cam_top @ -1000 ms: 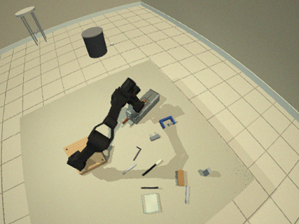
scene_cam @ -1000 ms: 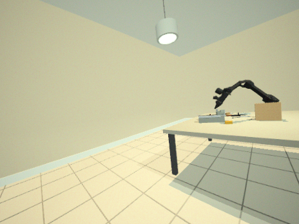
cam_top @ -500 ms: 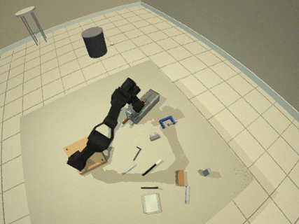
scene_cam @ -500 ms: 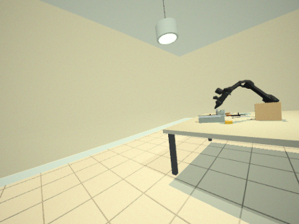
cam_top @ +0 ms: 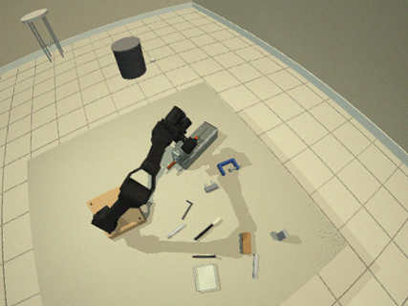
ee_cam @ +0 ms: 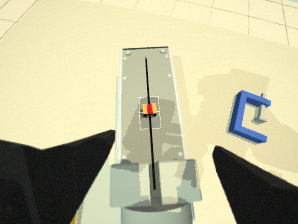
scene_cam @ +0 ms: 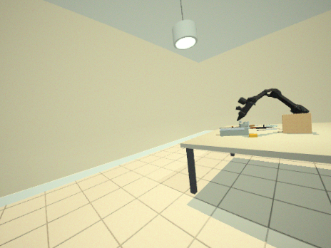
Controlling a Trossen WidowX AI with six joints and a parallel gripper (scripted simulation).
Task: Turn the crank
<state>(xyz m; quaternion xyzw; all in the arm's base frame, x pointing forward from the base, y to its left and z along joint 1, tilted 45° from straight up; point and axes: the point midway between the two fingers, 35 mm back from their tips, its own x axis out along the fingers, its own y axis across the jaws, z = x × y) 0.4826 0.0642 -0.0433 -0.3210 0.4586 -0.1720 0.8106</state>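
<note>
The grey machine has a long slotted top. In the wrist view, its red pointer sits between the two brass marks, left mark and right mark, and looks about level with them; a tiny offset cannot be told. My gripper is open and empty, above the machine's crank end, with its fingers on either side of the body in the wrist view. The orange crank handle is low beside the machine, apart from the fingers. Only a sliver shows at the wrist view's lower left.
A blue clamp lies right of the machine. A small grey part, a hex key, a black-and-white stick, an orange block and a pale tray are farther off. The arm stands on a wooden base.
</note>
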